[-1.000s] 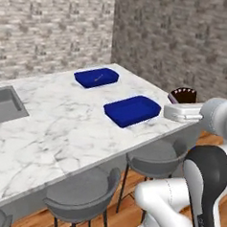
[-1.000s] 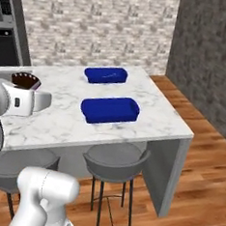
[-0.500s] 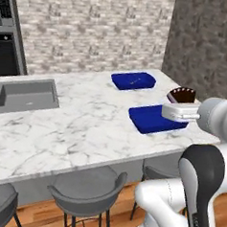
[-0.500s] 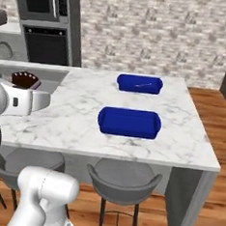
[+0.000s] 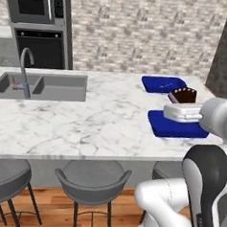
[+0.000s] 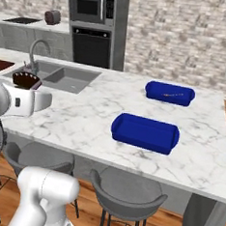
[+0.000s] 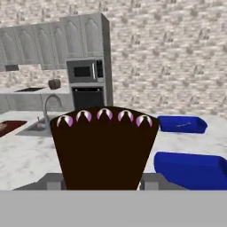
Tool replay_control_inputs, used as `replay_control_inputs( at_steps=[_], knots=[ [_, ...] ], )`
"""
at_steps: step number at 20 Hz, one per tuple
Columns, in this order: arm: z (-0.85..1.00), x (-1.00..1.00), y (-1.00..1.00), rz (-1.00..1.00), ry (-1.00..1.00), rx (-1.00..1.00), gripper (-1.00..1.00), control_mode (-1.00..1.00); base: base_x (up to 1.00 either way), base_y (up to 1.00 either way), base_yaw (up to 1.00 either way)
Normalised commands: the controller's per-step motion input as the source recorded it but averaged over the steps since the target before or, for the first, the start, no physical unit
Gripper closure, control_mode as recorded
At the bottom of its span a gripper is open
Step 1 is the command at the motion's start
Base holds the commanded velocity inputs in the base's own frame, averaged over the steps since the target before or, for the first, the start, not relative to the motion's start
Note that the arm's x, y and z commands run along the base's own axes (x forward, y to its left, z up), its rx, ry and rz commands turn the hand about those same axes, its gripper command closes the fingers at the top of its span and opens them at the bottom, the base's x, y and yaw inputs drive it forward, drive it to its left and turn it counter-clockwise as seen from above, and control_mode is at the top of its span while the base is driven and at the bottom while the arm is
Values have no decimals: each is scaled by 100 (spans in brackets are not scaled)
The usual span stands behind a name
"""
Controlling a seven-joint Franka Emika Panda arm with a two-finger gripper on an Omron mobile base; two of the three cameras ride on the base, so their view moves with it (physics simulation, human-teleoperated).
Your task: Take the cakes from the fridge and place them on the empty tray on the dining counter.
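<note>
You have: blue trays, two — nearer [image 6: 145, 133], farther [image 6: 169, 93]; cake wedge [image 7: 104, 148], one; grey stools, two [image 5: 92, 180] [image 5: 4, 180].

At the left edge of the frame the gripper [image 6: 32, 89] holds a dark cake [image 6: 25, 80] wedge above the dining counter [image 6: 85, 120]. Centre right, an empty blue tray [image 6: 145, 132] sits on the marble; a second blue tray [image 6: 169, 93] lies beyond it. The sink [image 6: 64, 78] is upper left.
</note>
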Motion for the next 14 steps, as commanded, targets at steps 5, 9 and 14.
replay_control_inputs(
  at_steps=[5, 9, 14],
  knots=[
    [0, 0, 0, 0, 0, 0, 100, 100, 100, -58, -7],
    [-27, 75, -69, -9, 40, 9, 100, -100, 25, -16, -4],
    [-41, 100, -98, -8, 58, 14, 100, -100, 0, 0, 0]
  ],
)
